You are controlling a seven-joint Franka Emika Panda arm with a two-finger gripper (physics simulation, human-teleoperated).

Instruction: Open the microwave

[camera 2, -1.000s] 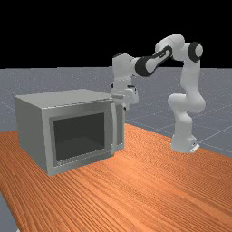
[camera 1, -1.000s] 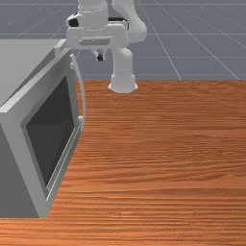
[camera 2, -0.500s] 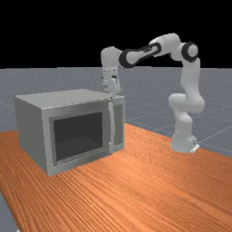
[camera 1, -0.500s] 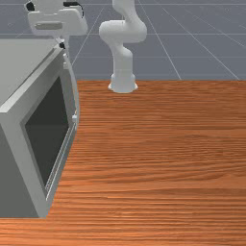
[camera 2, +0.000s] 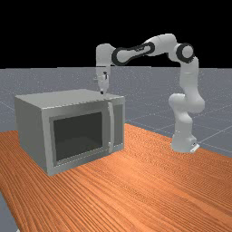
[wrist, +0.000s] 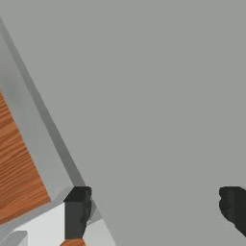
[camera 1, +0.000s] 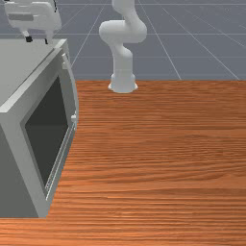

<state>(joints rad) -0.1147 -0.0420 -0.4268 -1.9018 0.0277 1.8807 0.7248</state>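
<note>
Grey microwave (camera 2: 68, 98) sits on the table (camera 1: 168, 158) at the front view's left, door (camera 2: 79, 136) looks shut. The gripper (camera 1: 38, 40) hangs over its top, fingers wide apart, nothing between them. Thing is, the upright handle (camera 2: 112, 127) is lower, toward the front view's right, so it probably needs to go out past the front edge, then down.

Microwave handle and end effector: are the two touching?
Apart. The front view shows the end effector off to the front view's left of the handle, with a plain gap between them.
</note>
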